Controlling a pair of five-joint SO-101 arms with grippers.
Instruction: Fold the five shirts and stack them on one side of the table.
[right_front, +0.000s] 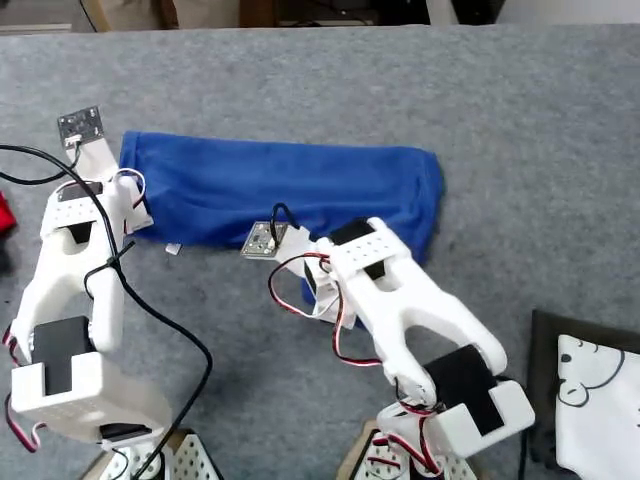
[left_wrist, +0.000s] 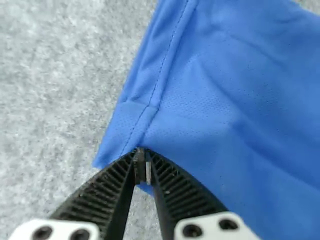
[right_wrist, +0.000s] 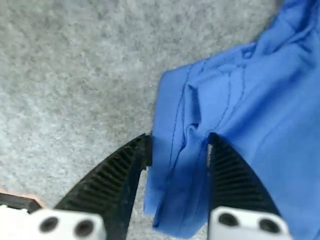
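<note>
A blue shirt (right_front: 290, 190) lies long and flat across the grey worktop (right_front: 500, 100). It looks partly folded, like a long strip, with part of the near edge bunched up.

The left hand (left_wrist: 141, 165) is at one end of the shirt. It is clenched tight on the corner, right where the stitched hem meets the edge. A little bit of blue pokes out under its tips. I think it pinches the corner so that end can be lifted and carried over without slipping.

The right hand (right_wrist: 178, 150) is at the near edge of the shirt, around the middle. It is spread open, with a bumpy fold of blue cloth sitting between its two fingers. It is not squeezing the cloth. I think it is placed there so it can grab that edge too. Then both hands could lift the shirt by the same side and fold it evenly.

The cloth near the right hand is wrinkled, with a few layers piled up. The hand might catch only the top layer, and then the fold would come out crooked.

Far off at the side of the worktop lies a white cloth (right_front: 600, 400) with a dark drawing on it. It may be another shirt, but I cannot tell for sure.

The job looks far from done. This shirt is not a neat small square yet, and no stack is made.
</note>
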